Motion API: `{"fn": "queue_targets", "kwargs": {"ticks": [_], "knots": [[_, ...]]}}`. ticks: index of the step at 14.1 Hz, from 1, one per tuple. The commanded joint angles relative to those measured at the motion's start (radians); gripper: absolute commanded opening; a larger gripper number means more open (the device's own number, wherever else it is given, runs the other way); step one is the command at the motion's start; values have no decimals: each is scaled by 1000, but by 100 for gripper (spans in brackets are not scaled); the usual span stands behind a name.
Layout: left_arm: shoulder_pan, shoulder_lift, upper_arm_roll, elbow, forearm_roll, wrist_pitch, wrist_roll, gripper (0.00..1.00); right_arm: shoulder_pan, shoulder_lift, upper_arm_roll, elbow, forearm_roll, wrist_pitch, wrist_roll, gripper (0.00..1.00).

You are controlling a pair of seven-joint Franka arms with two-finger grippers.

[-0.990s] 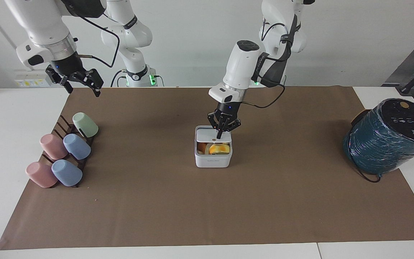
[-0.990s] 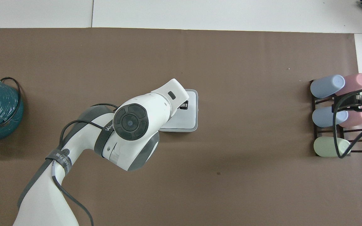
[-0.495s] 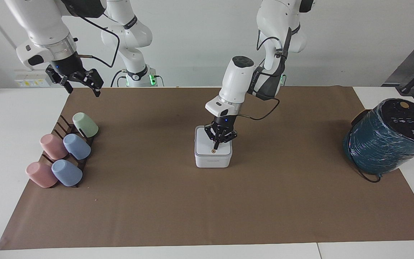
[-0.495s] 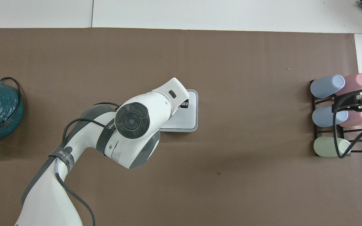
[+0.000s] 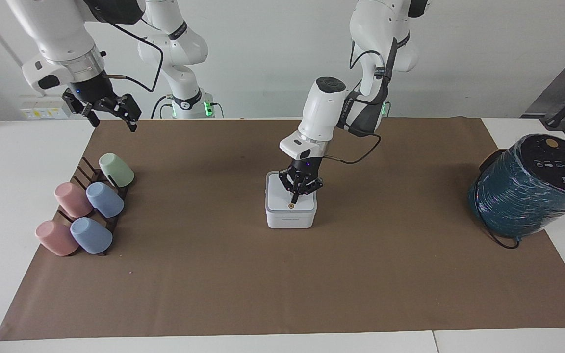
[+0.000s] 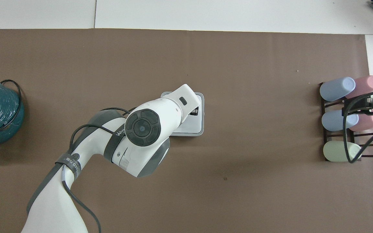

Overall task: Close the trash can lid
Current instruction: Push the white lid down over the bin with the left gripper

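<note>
Left arm bent down over mid-bench, left gripper [image 5: 294, 200] pointing down at a slant, fingers pressed together, tip on the lid [image 5: 282, 196] near its orange dot. Lid lies flat on the can [image 5: 290, 220]. Bare brown paper [image 5: 263, 284] all around the can. Right arm waits, right gripper [image 5: 111, 112] spread, raised over the cup rack [image 5: 89, 176]
</note>
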Motion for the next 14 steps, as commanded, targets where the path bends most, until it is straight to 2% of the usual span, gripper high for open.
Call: {"fn": "queue_targets", "kwargs": {"ticks": [1,3,6,9,10,11,12,13,14], "knots": [[-30,19,5,-2,-3,-53,-5,0,-16,-9,10,-2,17,4,-18,100],[-19,7,6,19,-3,-112,-1,0,-16,-9,11,-2,17,4,-18,100],[-12,-66,13,18,-3,-209,2,0,-16,-9,10,-2,17,4,-18,100],[49,-135,14,16,-1,-315,5,3,-16,-9,10,-2,17,4,-18,100],[78,-152,14,16,-1,-345,7,11,-16,-9,11,-2,17,4,-18,100],[114,-178,14,7,-1,-376,12,27,-16,-9,10,-2,17,4,-19,100],[146,-201,14,6,-1,-410,18,60,-16,-9,11,-2,17,4,-18,100],[183,-218,13,6,-1,-439,33,87,-16,-9,10,-2,17,4,-19,100],[216,-235,13,4,-1,-458,85,100,-16,-9,11,-2,17,4,-19,100]]}}
